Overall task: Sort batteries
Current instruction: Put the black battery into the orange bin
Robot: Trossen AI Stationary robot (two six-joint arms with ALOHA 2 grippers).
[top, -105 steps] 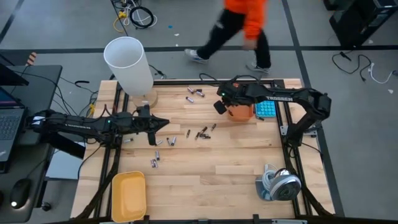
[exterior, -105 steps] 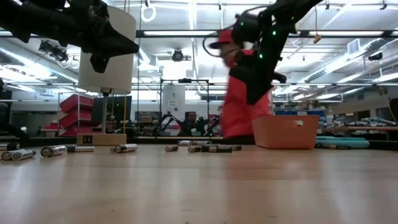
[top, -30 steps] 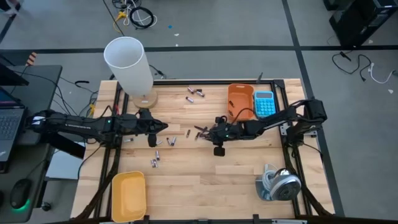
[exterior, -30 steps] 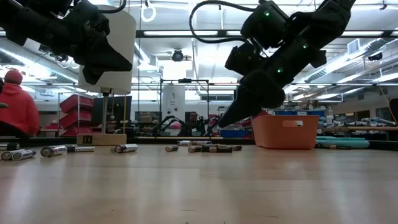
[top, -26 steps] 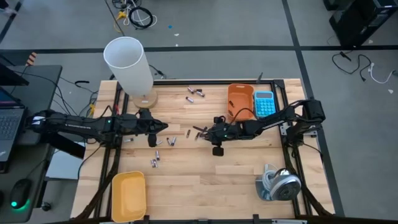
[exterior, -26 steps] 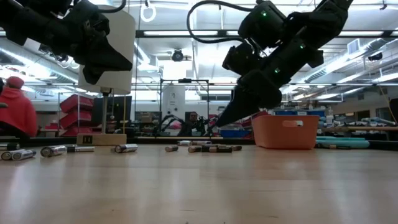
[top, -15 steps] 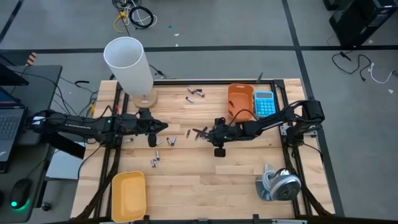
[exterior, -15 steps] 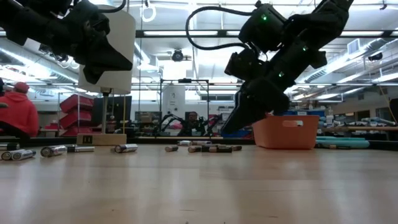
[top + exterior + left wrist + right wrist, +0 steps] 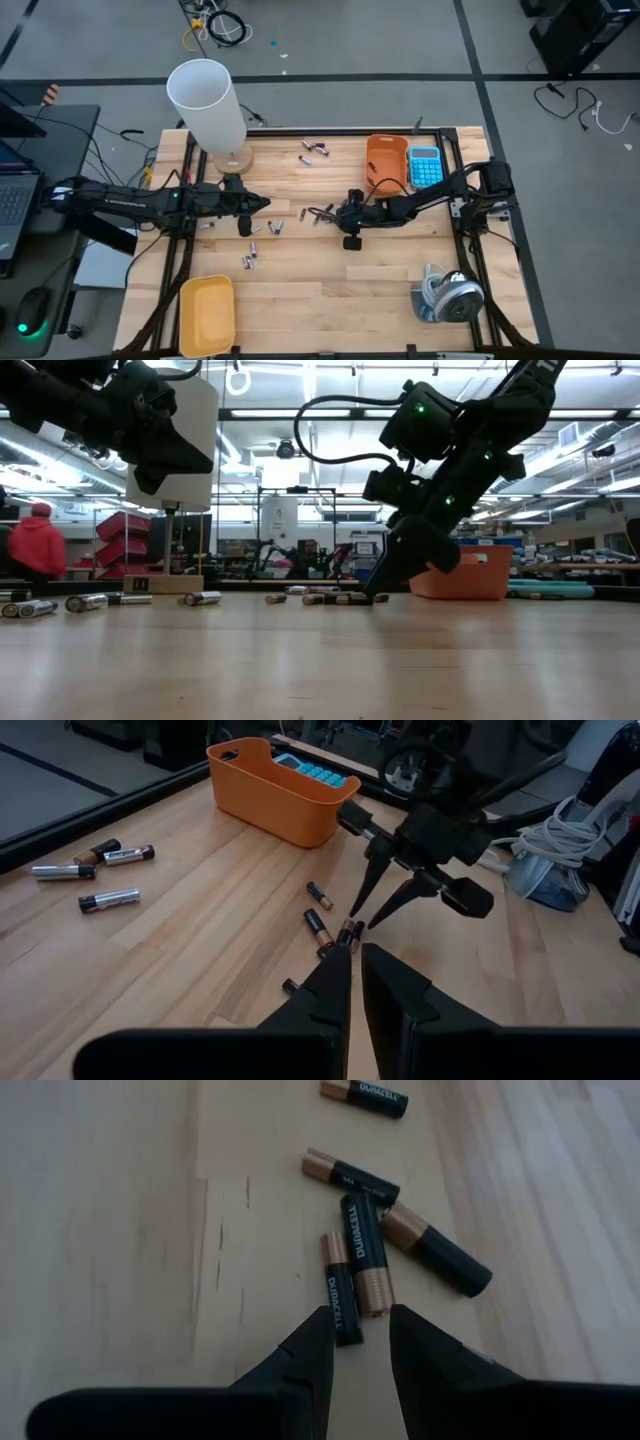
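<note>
Right wrist view: right gripper [image 9: 358, 1342], fingers parted, poised right over the copper-topped batteries [image 9: 364, 1265] near the orange bin [image 9: 384, 164].

The high view is looking straight down on the whole table [image 9: 330, 290]. The low view is sitting at tabletop height, facing level into the room. The right wrist view is looking closely down at the batteries [image 9: 362, 1265]; the left wrist view is sharing that cluster from farther off.
</note>
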